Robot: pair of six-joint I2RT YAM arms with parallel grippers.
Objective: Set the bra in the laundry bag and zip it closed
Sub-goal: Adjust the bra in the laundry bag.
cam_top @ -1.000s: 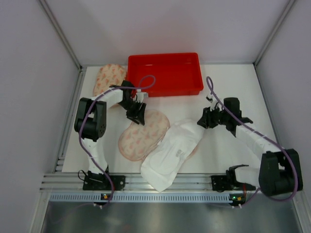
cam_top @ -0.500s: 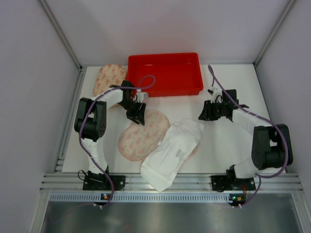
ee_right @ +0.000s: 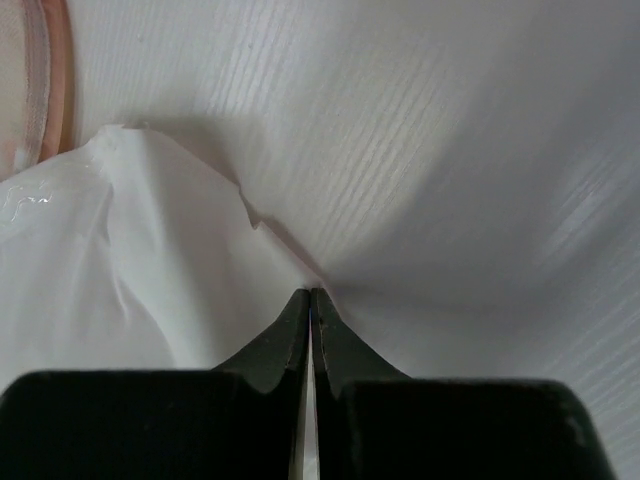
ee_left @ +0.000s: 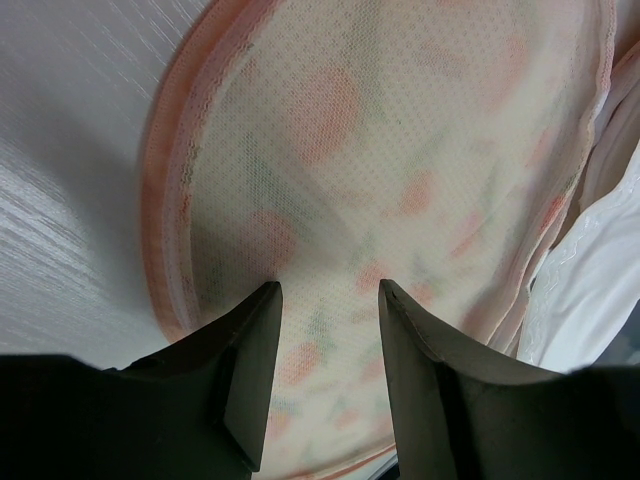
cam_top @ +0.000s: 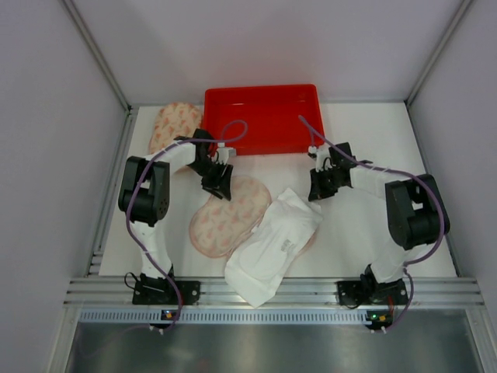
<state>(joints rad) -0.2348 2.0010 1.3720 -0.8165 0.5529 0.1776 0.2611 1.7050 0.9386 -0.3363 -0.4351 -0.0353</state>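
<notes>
The white bra (cam_top: 272, 245) overlaps the floral bag (cam_top: 225, 217) on the table (cam_top: 365, 225); the left fingers (ee_left: 250, 370) stand parted over the bag, likely steadying it, while the right fingers (ee_right: 290, 335), shut, meet the bra's far corner, probably to tuck it in.

A red plastic tray (cam_top: 264, 92) sits at the far side of the white desk (cam_top: 365, 233), its long side running across. Pale grey walls (cam_top: 46, 155) close in the sides and back. A metal rail (cam_top: 264, 291) runs along the near edge.
</notes>
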